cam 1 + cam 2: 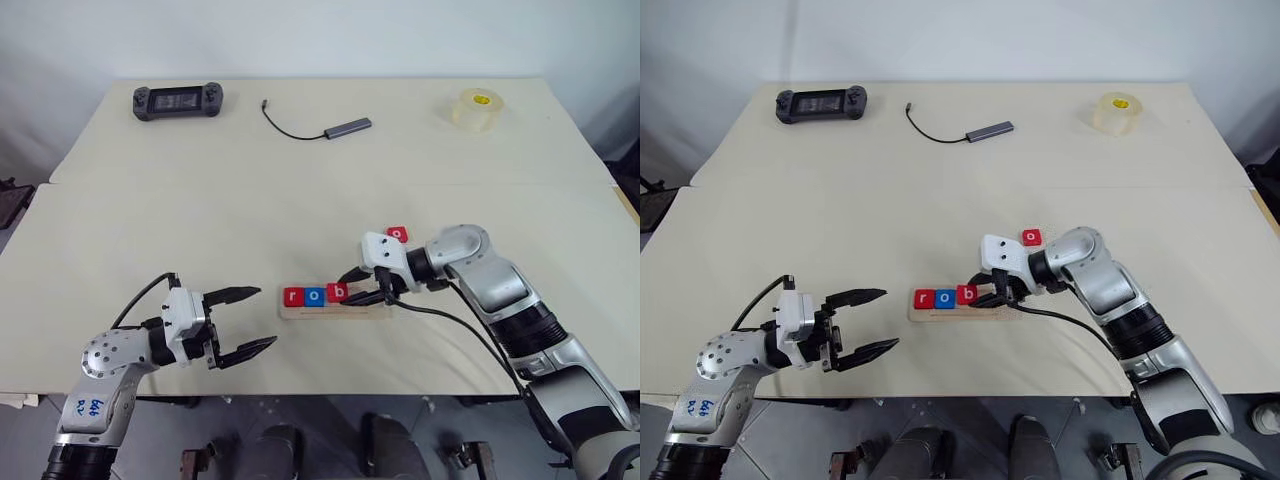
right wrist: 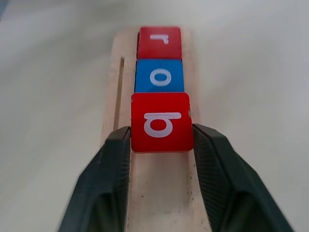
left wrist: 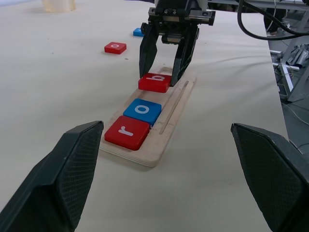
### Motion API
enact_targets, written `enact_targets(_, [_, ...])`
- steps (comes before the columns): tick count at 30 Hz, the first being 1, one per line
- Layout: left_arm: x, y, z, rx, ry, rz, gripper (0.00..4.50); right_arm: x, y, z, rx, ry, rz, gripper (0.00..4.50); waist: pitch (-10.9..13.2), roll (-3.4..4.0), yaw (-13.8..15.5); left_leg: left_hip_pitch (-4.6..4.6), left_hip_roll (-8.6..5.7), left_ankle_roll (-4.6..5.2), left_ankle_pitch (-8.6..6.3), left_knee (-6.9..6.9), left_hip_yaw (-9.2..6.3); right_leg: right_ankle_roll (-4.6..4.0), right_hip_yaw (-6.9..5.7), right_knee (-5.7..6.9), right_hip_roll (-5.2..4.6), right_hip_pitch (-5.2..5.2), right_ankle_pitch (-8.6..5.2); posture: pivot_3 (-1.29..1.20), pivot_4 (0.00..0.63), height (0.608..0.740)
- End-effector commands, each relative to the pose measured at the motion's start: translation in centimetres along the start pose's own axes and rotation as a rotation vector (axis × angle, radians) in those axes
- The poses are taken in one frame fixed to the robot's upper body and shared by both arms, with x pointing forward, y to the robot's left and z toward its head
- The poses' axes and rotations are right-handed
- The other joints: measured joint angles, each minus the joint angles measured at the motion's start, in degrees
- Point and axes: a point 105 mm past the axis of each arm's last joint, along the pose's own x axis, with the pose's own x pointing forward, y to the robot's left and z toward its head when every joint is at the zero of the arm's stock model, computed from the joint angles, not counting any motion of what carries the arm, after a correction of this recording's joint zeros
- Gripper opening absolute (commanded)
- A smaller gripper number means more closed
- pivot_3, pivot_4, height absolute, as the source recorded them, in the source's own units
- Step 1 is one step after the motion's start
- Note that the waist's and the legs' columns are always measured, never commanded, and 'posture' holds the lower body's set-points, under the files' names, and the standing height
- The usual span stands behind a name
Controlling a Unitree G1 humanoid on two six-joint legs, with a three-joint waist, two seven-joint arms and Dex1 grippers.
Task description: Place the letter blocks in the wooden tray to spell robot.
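Observation:
The wooden tray lies near the table's front edge, in the middle. On it lie a red r and a blue o. A red b sits third in line. My right gripper reaches in from the tray's right end, its fingers pressed against both sides of the b. A red o tile lies on the table just behind that wrist, and a blue tile lies beyond it, its letter unreadable. My left gripper hovers open and holds nothing, left of the tray.
Along the far edge of the table lie a black game controller, a grey USB hub with its cable and a roll of clear tape. A seam crosses the table midway.

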Motion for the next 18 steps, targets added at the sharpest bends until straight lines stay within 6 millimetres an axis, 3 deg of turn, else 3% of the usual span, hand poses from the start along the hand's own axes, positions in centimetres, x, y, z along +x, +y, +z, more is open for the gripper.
enact_targets(1, [-0.2, 0.0, 1.1, 0.043, -0.026, 0.009, 4.5, -0.6, -0.1, 0.9, -0.031, -0.018, -0.012, 3.16, 0.0, 0.0, 0.0, 0.0, 0.0, 0.0, 0.0, 0.0, 0.0, 0.0, 0.0, 0.0, 0.0, 0.0, 0.0, 0.0, 0.15, 0.74])
enact_targets(4, [-0.2, 0.0, 1.1, 0.044, -0.026, 0.01, 4.5, -1.7, 0.4, 1.7, 0.002, -0.051, 0.002, 4.14, 0.0, 0.0, 0.0, 0.0, 0.0, 0.0, 0.0, 0.0, 0.0, 0.0, 0.0, -0.01, 0.0, 0.0, 0.0, 0.0, 0.15, 0.74])
enact_targets(9, [-0.1, 0.4, 1.1, 0.049, -0.026, 0.015, 4.5, -3.8, 0.1, 1.2, 0.058, -0.071, -0.066, 4.14, 0.0, 0.0, 0.2, -0.01, -0.01, 0.01, -0.01, 0.0, 0.0, 0.0, -0.01, -0.03, -0.02, 0.01, 0.0, 0.0, 0.15, 0.74])
enact_targets(13, [0.0, 0.6, 1.0, 0.05, -0.027, 0.014, 4.5, -4.3, 0.2, -0.5, 0.091, -0.032, -0.099, 3.22, 0.0, 0.0, 0.1, -0.01, -0.01, 0.02, -0.01, -0.01, 0.0, 0.0, 0.0, -0.03, -0.02, 0.01, 0.0, 0.0, 0.15, 0.74])
enact_targets(18, [0.4, 0.7, 1.0, 0.053, -0.031, 0.009, 4.5, -3.1, 0.5, -1.8, 0.07, 0.016, -0.1, 1.45, 0.0, 0.0, -0.1, -0.01, 0.03, 0.01, -0.01, -0.02, 0.03, 0.0, 0.01, -0.03, 0.02, -0.01, 0.0, 0.0, 0.15, 0.74])
